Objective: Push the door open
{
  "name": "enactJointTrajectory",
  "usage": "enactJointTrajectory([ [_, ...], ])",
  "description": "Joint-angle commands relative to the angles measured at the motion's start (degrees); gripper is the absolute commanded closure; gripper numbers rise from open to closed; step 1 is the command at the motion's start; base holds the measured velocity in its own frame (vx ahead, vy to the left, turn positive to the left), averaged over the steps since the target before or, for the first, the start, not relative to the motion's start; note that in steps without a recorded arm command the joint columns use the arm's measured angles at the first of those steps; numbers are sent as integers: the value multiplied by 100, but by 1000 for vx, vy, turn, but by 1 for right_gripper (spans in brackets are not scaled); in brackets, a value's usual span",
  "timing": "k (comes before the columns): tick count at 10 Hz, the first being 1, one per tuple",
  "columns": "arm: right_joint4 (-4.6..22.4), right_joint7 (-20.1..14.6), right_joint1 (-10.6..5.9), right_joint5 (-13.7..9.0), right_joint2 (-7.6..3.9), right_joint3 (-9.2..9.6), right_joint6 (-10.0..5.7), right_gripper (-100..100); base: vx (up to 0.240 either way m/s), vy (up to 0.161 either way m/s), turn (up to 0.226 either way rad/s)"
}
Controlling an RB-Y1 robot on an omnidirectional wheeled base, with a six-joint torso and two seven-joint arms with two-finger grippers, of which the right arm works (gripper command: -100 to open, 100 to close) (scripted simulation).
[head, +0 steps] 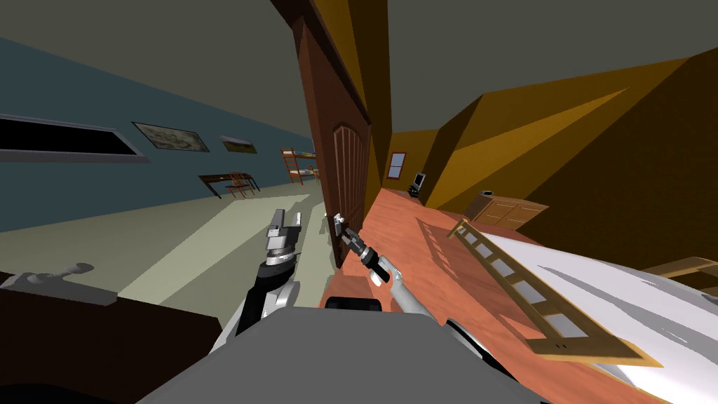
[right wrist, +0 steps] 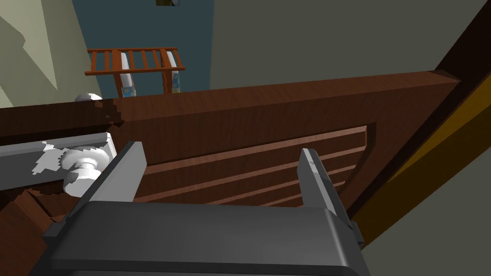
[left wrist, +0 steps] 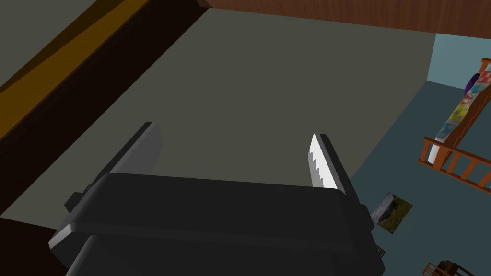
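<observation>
A dark brown panelled door [head: 348, 165] stands partly open ahead of me, seen nearly edge-on. My right gripper [head: 341, 227] is at the door's free edge at knob height. In the right wrist view the door [right wrist: 268, 124] lies right in front of my right gripper [right wrist: 220, 165], which is open with nothing between its fingers. One finger sits just beside the white round knob [right wrist: 80, 166]. My left gripper [head: 288, 222] is raised to the left of the door, off it, and my left gripper [left wrist: 235, 148] is open and empty.
A bed with a wooden ladder rail [head: 520, 282] lies close on my right over an orange-red floor, and a wooden dresser [head: 506, 210] stands behind it. Beyond the door are a desk and chair [head: 233, 184] and a bunk bed [head: 297, 165]. Another dark door with a metal handle sits at my near left.
</observation>
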Motion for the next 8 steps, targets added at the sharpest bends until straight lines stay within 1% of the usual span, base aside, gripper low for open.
enactJointTrajectory([
  [1, 180, -104, -103, 71, -14, 100, -44, -100, 107, -5, -66],
  [2, 354, -221, -213, 151, -43, 213, -78, -100, 125, 11, -111],
  [6, 694, -450, -429, 306, -98, 435, -146, -100, 120, -2, -60],
  [8, 1001, -657, -624, 447, -147, 636, -207, -100, 142, 1, -99],
])
